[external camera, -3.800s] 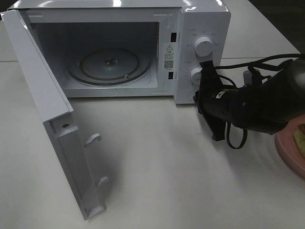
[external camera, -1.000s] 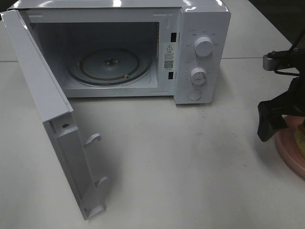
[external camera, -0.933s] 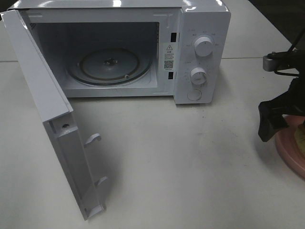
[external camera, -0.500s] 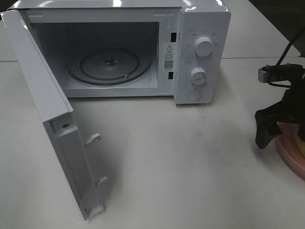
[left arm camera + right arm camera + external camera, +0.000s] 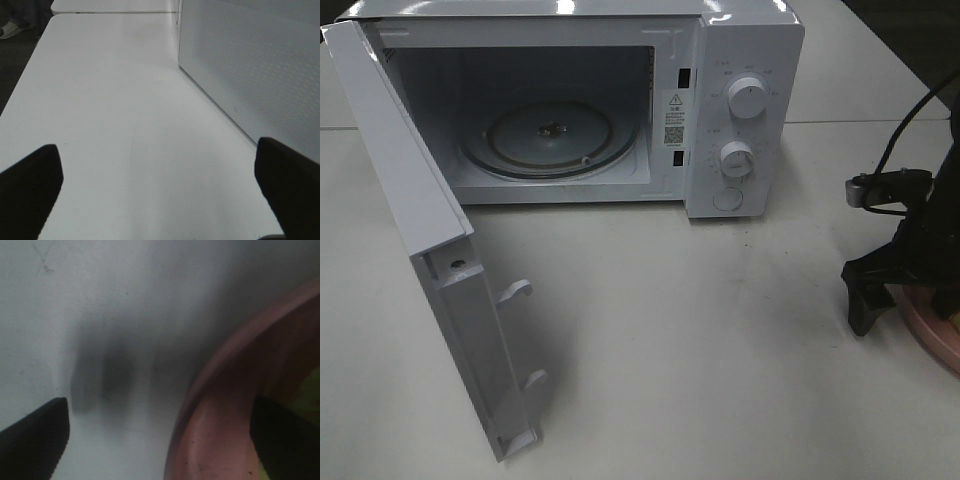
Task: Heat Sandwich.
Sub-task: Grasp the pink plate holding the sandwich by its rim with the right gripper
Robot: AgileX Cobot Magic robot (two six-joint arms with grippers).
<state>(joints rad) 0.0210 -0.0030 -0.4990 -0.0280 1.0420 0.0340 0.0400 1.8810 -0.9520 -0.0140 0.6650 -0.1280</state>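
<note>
Holds the black left tool point(image 5: 160, 190) spread wide over the white tabletop point(image 5: 100, 100) beside the white box-shaped microwave point(image 5: 745, 60) with its door point(image 5: 420, 220) swung open, and straddles the rim of the round pink plate point(image 5: 220, 415) with the black right tool point(image 5: 157, 440) parted, with the yellow-green-filled sandwich point(image 5: 311, 390) mostly hidden on that plate.

High view looks down on the microwave point(image 5: 745, 60); both wrist views sit low, sharing the table point(image 5: 115, 110).
</note>
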